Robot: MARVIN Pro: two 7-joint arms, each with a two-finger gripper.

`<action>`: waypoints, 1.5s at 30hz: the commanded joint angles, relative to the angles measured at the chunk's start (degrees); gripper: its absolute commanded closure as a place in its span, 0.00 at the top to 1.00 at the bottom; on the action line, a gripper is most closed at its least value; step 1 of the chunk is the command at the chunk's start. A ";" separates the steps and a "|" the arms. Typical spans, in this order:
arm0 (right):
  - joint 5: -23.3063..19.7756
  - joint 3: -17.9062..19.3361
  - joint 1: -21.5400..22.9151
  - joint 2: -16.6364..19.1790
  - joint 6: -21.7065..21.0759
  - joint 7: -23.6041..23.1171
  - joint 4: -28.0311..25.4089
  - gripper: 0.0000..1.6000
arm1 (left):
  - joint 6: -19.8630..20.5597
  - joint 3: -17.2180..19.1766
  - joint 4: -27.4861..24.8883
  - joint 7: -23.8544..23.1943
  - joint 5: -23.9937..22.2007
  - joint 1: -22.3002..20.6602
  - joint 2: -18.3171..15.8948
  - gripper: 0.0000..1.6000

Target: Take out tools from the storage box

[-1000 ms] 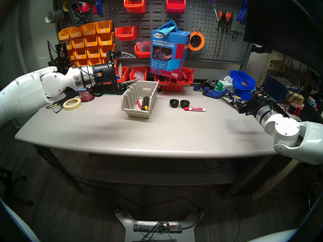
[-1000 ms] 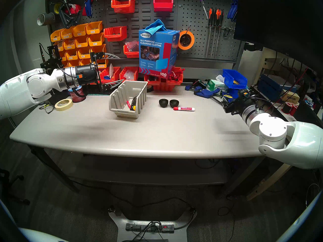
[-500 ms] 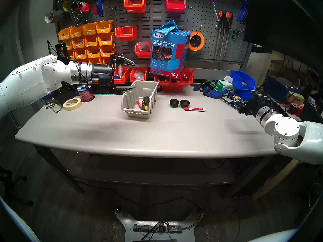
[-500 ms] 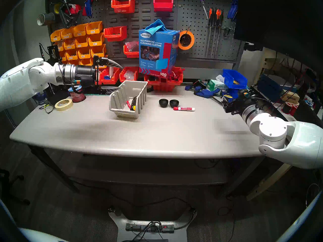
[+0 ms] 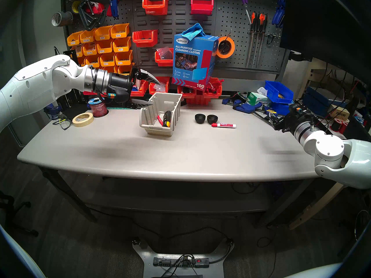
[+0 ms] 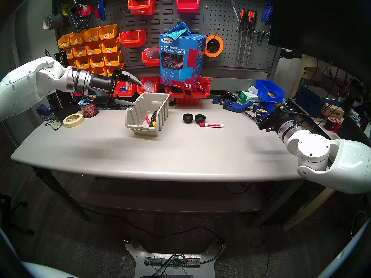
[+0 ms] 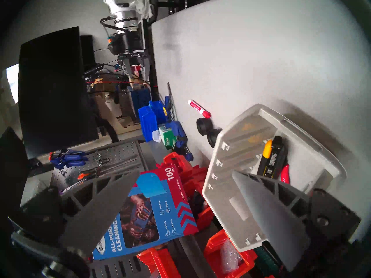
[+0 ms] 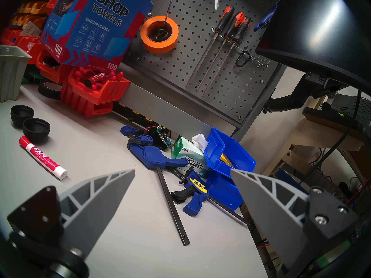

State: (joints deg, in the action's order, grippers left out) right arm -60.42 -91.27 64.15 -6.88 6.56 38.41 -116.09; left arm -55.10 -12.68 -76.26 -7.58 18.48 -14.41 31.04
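Note:
The beige storage box stands at mid-table, its low front toward me. Inside lie a long black tool with yellow marks and a slim red-handled tool; the left wrist view shows both, the black tool and the red one. To the box's right, two black cups and a red-capped marker rest on the table. My left gripper hangs open and empty over the box's back left corner. My right gripper is open and empty at the table's far right edge.
A masking tape roll, a red wire spool and safety glasses lie at the left. Behind the box stand red bins and a blue cloth carton. Blue bar clamps and blue bins crowd the right.
My left arm has lifted its elbow and swung the open gripper right and downward to the box's back left corner. The right arm and all objects have stayed put.

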 commanded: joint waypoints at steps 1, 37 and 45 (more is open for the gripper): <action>0.03 0.45 0.64 -0.14 0.15 0.13 0.12 1.00 | 0.10 2.18 -2.38 -1.81 6.09 -5.29 2.16 1.00; -0.01 0.11 0.74 -0.56 0.57 0.20 0.16 1.00 | 0.10 -6.21 -1.65 -10.81 34.79 -9.93 15.23 1.00; -0.03 0.04 0.75 -0.65 0.67 0.23 0.17 1.00 | 0.10 -6.26 -1.20 -8.57 37.18 -11.66 17.27 1.00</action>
State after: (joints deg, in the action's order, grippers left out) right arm -60.44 -91.74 64.15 -7.42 7.06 38.47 -116.07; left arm -55.14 -19.63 -77.93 -17.99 53.90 -22.56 45.67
